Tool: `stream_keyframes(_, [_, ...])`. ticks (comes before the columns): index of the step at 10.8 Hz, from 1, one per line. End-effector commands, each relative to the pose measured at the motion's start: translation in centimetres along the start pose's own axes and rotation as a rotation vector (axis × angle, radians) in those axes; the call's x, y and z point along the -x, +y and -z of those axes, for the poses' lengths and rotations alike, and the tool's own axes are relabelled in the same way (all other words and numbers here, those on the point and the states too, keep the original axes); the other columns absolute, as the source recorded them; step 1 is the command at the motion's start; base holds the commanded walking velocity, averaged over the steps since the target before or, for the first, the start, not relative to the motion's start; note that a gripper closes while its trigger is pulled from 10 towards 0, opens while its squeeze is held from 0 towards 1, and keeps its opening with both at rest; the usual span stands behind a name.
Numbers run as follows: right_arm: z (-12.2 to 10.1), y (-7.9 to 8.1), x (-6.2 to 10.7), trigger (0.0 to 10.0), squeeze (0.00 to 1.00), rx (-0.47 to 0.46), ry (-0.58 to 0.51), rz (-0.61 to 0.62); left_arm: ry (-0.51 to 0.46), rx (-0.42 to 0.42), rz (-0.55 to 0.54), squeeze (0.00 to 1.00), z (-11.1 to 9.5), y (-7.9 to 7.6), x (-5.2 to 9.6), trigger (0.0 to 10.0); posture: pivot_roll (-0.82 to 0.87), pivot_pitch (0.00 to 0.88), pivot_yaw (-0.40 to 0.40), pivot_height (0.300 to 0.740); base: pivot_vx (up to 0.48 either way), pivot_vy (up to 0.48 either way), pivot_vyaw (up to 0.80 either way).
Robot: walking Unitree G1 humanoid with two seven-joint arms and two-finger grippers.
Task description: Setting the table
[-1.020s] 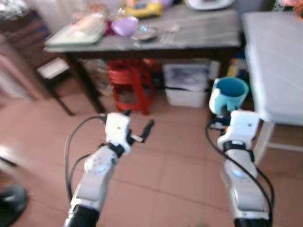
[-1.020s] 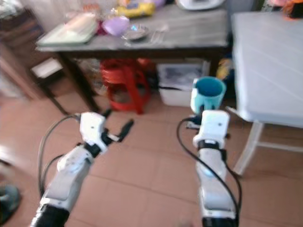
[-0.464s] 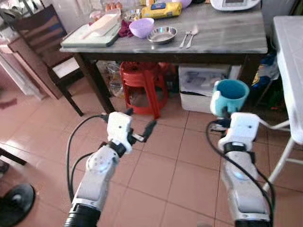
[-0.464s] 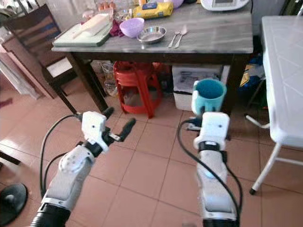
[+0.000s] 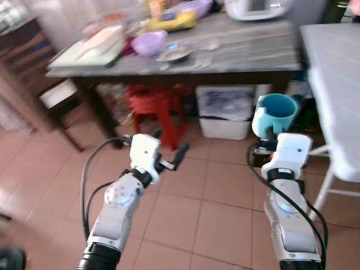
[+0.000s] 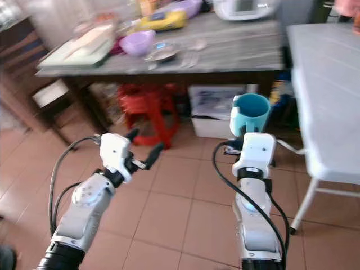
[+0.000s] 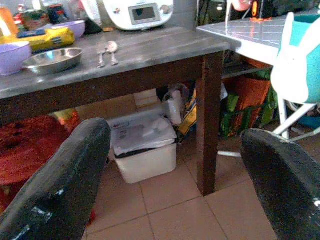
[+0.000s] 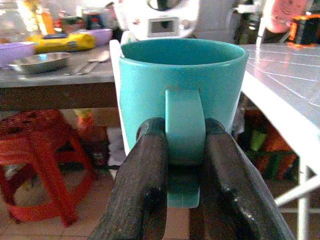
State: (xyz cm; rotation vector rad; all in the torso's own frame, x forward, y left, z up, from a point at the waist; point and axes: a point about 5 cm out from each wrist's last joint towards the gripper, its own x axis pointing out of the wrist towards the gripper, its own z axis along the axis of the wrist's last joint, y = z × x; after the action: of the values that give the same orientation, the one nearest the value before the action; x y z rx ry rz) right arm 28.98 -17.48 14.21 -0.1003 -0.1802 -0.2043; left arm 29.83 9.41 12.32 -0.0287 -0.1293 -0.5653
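Right gripper (image 8: 184, 165): clamped on the handle of a teal mug (image 5: 274, 113), one black finger on each side of the handle loop, the mug held upright in the air above the tiled floor (image 5: 225, 219).
Left gripper (image 5: 167, 151): fingers spread wide and holding nothing, raised in front of the robot.
Mug's place: between the dark wooden table (image 5: 247, 50) ahead and the white table (image 5: 332, 73) on the robot's right, touching neither.
Handling: the mug looked rigid, glazed and probably ceramic, so likely slick, fairly heavy and breakable if dropped on tile; the handle seemed the sound place to hold it, though the weight hung forward of the fingers.
On the dark table: a purple bowl (image 5: 148, 42), a metal dish (image 5: 173, 53), spoons (image 7: 107, 52), a yellow packet (image 5: 170, 21) and a white appliance (image 7: 138, 12).
Writing: the packet and the appliance's screen carried markings too blurred to read; no brand legible on the mug.
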Motion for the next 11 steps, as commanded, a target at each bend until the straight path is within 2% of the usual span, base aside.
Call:
stream_keyframes(1, [-0.6, -0.1, -0.2, 10.0, 0.00, -0.001, -0.028, 0.001, 0.003, -0.004, 0.012, 0.00, 0.0, -0.1, -0.1, 10.0, -0.12, 0.086, 0.173, 0.740, 0.315, 0.000, 0.00])
stream_keyframes(5, [-2.9, -0.1, 0.5, 10.0, 0.00, 0.058, -0.120, -0.038, -0.054, -0.013, -0.011, 0.00, -1.8, 0.5, -0.3, 10.0, -0.12, 0.088, 0.164, 0.740, 0.316, 0.000, 0.00])
stream_keyframes(8, [-3.4, -1.1, 1.7, 10.0, 0.00, 0.063, -0.126, -0.075, -0.050, -0.025, -0.009, 0.00, -1.8, 0.6, 0.0, 10.0, -0.13, 0.094, 0.171, 0.740, 0.319, 0.000, 0.00])
stream_keyframes(11, [-3.4, -0.3, 2.3, 10.0, 0.00, 0.071, -0.120, -0.120, -0.054, -0.018, 0.001, 0.00, -2.0, 0.3, -0.4, 10.0, -0.14, 0.100, 0.179, 0.740, 0.316, 0.000, 0.17])
